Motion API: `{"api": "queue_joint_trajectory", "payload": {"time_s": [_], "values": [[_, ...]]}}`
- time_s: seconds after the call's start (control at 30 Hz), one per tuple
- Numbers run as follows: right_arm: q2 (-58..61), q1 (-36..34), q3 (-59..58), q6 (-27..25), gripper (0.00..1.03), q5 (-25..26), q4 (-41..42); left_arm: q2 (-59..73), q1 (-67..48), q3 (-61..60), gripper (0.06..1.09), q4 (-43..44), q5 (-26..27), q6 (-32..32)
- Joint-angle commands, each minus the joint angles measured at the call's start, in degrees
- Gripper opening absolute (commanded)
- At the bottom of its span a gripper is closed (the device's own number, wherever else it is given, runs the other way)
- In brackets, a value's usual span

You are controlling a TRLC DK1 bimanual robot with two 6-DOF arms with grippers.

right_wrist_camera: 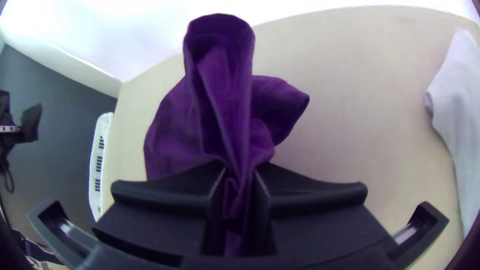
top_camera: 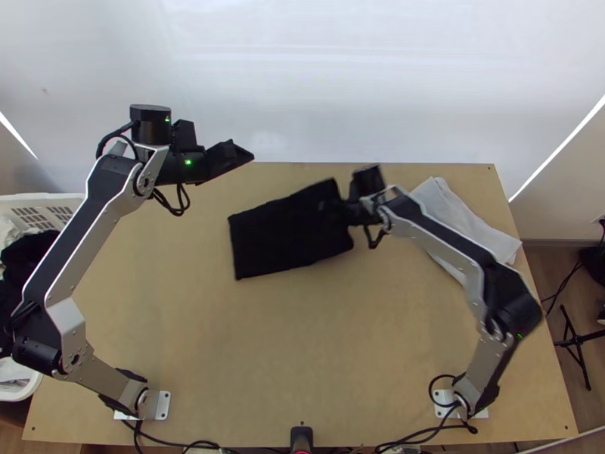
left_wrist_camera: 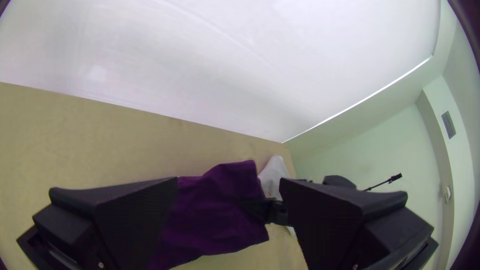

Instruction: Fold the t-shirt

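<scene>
Nearest us, at the near edge of the table, the two arms' bases are bolted near the left and right corners, with black cables around them and a small black device between them. Just beyond the left edge we see a white basket with dark and pale cloths in it. Off the right edge, a black stand is on the floor.

Farther up, past the middle of the table and closer to the far edge than to the near one, we have the dark t-shirt, folded into a roughly rectangular shape. Its right end is gathered in the right pincer, whose fingers pinch the fabric into a bunch, with a loop of cloth standing up from the grip and other parts spreading to both sides.

To the right of that, near the far right corner, we find a white cloth lying with a few creases, partly under the right arm. Our left pincer is raised at the far edge, left of the middle, its fingers spread wide. Behind it all rises a white wall.
</scene>
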Motion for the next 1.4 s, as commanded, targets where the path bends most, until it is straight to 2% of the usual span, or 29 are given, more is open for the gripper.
{"api": "queue_joint_trajectory", "payload": {"time_s": [0.0, 0.17, 0.33, 0.47, 0.63, 0.7, 1.03, 1.37], "values": [[-9.88, -4.3, -0.34, 1.74, 0.03, 0.52, 0.18, 0.16, 0.74, -0.05, 1.04, 0.08, 0.11, -0.12], [-16.91, -10.45, -1.66, 6.57, 0.03, 0.96, 0.01, 0.25, 0.74, -0.05, 1.04, 0.08, 0.11, -0.12], [-21.04, -16.52, -3.24, 9.47, 0.03, 7.28, -0.17, 0.34, 0.74, -0.05, 1.04, 0.08, 0.2, -0.12], [-21.39, -21.79, -3.15, 11.93, 0.03, 9.22, -0.43, 0.34, 0.48, 0.04, 1.04, 0.26, 0.2, -0.47], [-23.76, -24.07, -3.24, 12.72, 0.03, 17.04, -4.21, -0.01, 0.04, 0.04, 1.04, 0.26, 0.2, -0.73], [-25.26, -24.69, -4.47, 12.72, 0.03, 18.71, -4.65, -0.19, 0.04, 0.04, 1.04, 0.26, 0.2, -0.82], [-28.86, -28.03, -9.39, 12.72, 0.03, 23.28, -6.41, -1.42, -0.22, -0.14, 1.04, 0.17, 0.55, -1.08], [-27.37, -35.59, -21.34, 11.84, 0.03, 23.81, -4.21, -3.18, 0.3, -0.49, 1.04, -0.36, 1.07, -1.08]]}}
